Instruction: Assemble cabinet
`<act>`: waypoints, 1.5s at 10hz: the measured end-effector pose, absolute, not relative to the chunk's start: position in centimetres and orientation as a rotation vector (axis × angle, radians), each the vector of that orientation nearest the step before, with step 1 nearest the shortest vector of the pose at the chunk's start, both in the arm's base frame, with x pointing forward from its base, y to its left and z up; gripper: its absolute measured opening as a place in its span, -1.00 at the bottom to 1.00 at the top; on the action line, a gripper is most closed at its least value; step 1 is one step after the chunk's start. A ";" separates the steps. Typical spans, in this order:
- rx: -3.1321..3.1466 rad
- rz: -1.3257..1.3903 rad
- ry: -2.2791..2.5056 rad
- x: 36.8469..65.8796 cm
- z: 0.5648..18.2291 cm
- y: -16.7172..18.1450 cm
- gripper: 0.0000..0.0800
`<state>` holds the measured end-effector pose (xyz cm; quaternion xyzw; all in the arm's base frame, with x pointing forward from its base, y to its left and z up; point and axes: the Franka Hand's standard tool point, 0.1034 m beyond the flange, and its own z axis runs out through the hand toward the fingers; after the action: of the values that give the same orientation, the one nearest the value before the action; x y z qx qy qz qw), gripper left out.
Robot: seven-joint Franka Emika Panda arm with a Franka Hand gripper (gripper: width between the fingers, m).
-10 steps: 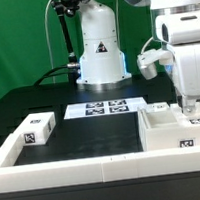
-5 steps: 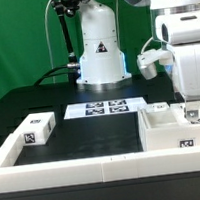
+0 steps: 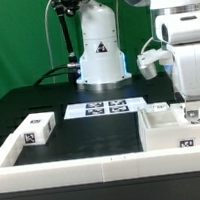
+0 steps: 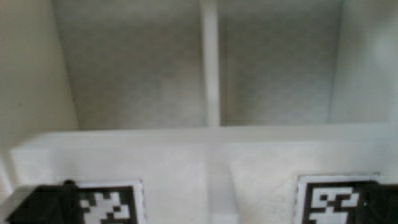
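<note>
The cabinet [image 3: 165, 139] lies directly beneath the gripper [image 3: 193, 111], its open top just under the fingers; they are spread.

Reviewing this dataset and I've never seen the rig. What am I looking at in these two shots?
It is one white robot arm with a two-finger gripper at its end, and its job is to put a cabinet together. The wide shot comes from a fixed camera off the arm. The blurry close shot comes from a camera on the wrist.

On the dark table:
- the cabinet, a big open white box with black-and-white tags, at the exterior view's right
- a small white tagged block at the exterior view's left
- the flat marker board at the back, which belongs to the rig
- a low white rail along the edge

The gripper sits low over the cabinet. It isn't gripping anything.
</note>
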<state>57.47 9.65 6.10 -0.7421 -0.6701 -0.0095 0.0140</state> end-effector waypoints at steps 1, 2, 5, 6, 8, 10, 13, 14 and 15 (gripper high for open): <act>-2.311 -0.030 -2.087 57.5 6.2 9.7 0.99; -2.319 -0.035 -2.094 57.3 7.2 9.6 0.99; -2.333 -0.031 -2.120 55.3 10.1 9.2 0.99; -2.335 -0.022 -2.124 54.1 10.6 9.1 0.99; -2.336 -0.007 -2.121 52.6 10.5 8.9 0.99; -2.336 -0.008 -2.119 52.8 10.4 8.9 0.99; -2.353 -0.018 -2.101 51.8 9.9 8.9 0.99; -2.348 -0.017 -2.103 49.9 9.3 9.0 0.99; -2.345 -0.029 -2.106 48.4 8.8 9.2 0.99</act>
<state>48.37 9.15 8.80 -0.7441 -0.6680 -0.0091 -0.0053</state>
